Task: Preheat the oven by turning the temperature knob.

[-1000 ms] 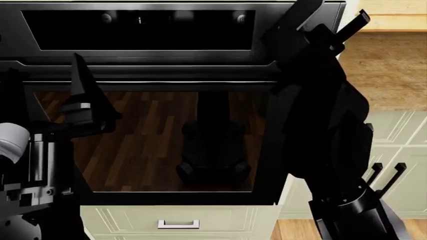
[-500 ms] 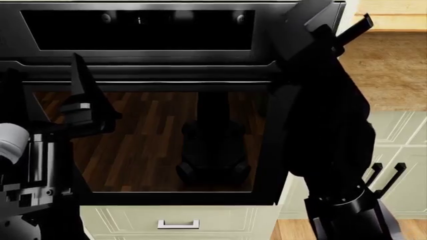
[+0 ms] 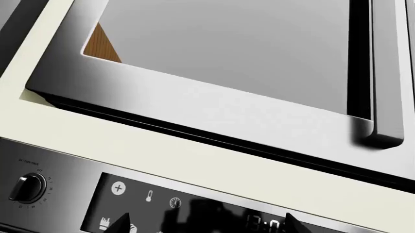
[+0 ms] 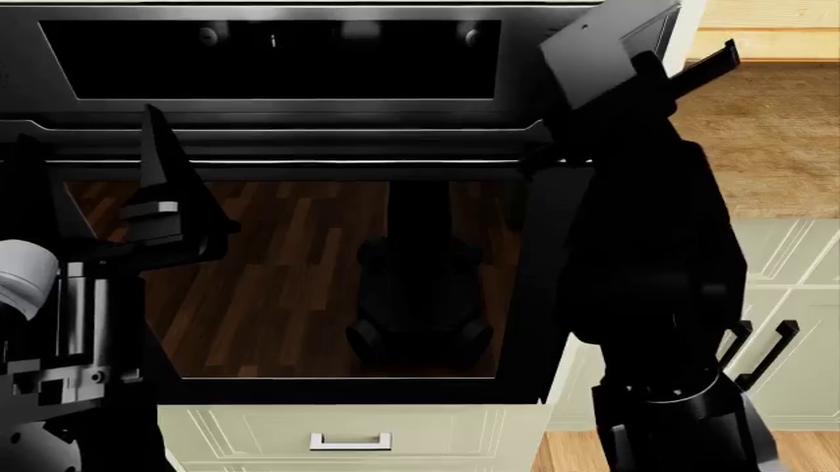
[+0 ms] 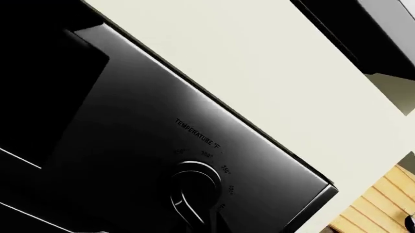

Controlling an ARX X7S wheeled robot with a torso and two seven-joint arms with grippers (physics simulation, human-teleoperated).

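Left wrist view: a large stainless panel with a grey glass window (image 3: 227, 43) fills the upper frame, and a cream cabinet strip (image 3: 214, 165) crosses below it. At the lower left sits a small round black dial with dark markings (image 3: 27, 188) around it, beside a dark display with pale icons (image 3: 149, 196). The tips of the left arm's jaws show at the bottom edge, set apart.

Head view: the large black built-in oven with a dark reflective glass door (image 4: 329, 285) fills the centre, its long horizontal bar handle (image 4: 302, 157) crossing above the glass and its wide dark display panel (image 4: 263, 59) at the top. The left gripper (image 4: 98, 177) stands at left, jaws parted and holding nothing. The right gripper (image 4: 650, 54) reaches to the oven's upper right corner; whether its jaws are parted or closed cannot be told. A cream drawer with a small metal handle (image 4: 350, 441) sits at the bottom.

Right wrist view: the temperature knob (image 5: 194, 187), a small round black dial with a raised ridge and silvery rim, lies at lower centre under the dark word "TEMPERATURE".
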